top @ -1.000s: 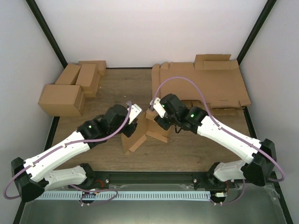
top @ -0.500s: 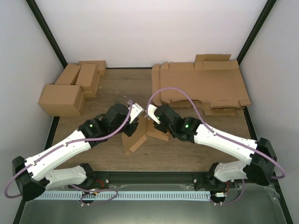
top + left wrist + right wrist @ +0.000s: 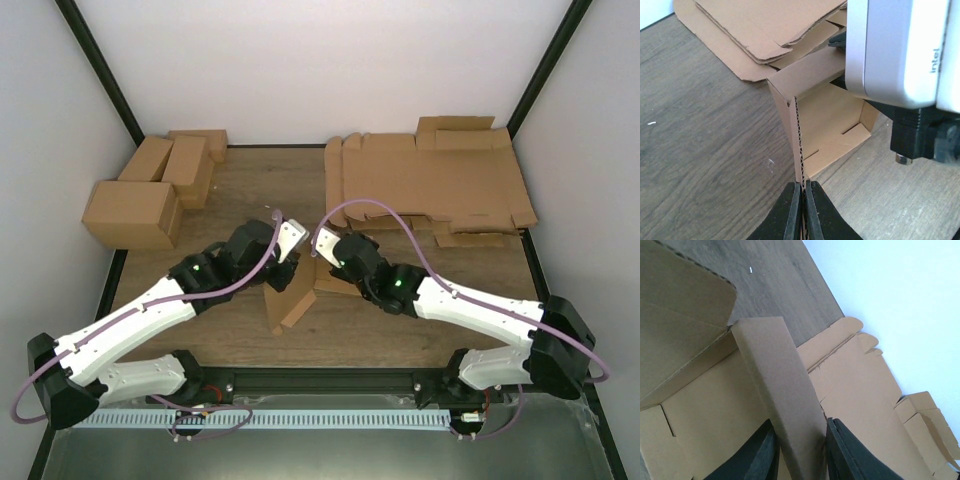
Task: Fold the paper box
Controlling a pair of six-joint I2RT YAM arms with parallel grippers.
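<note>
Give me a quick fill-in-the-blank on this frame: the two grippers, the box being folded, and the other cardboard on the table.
1. The left gripper is ____ on an upright wall of the paper box.
2. The right gripper has a flap of that box ____ its fingers.
3. The finished boxes sit at the table's far ____ corner.
Missing words: shut; between; left.

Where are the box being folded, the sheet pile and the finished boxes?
box [image 3: 292, 298]: top view, on its raised panel between the two arms.
sheet pile [image 3: 430, 185]: top view, middle of the top sheet.
finished boxes [image 3: 130, 213]: top view, top face of the nearest one.
</note>
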